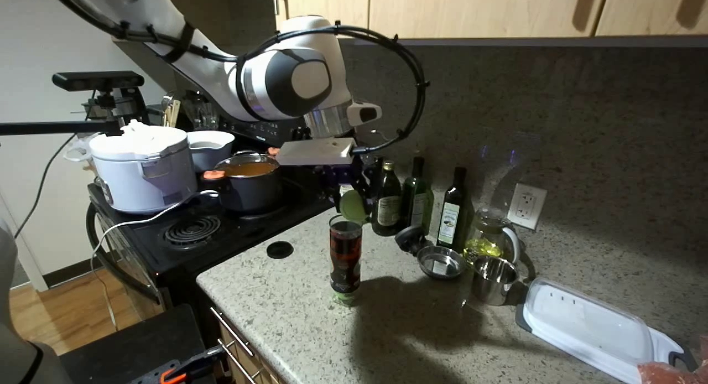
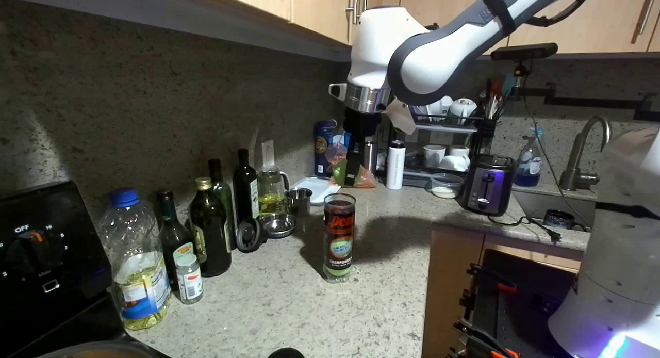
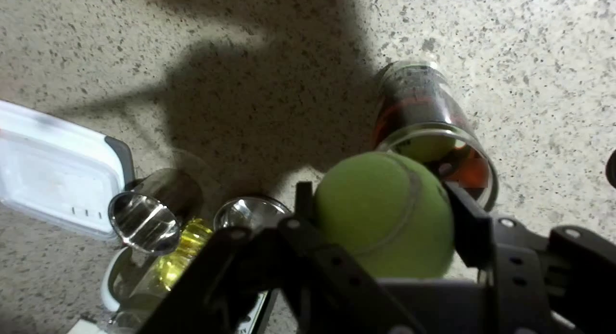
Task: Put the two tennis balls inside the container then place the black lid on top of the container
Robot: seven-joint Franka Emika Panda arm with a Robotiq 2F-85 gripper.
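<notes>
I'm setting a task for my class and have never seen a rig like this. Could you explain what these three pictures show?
The machine is a white jointed robot arm ending in a black two-fingered end effector, which works rather like a hand. Two pictures look at the scene from outside the robot, from different places; the third is taken from its wrist, looking down.

On the speckled light-coloured countertop stands a tall clear cylindrical tube with a dark label, and a yellow-green ball shows inside it. A flat round black lid lies apart from the tube. There are also dark glass bottles and a shallow shiny metal bowl.

The end effector is gripping a fuzzy yellow-green tennis ball, not yet inside the tube.
</notes>
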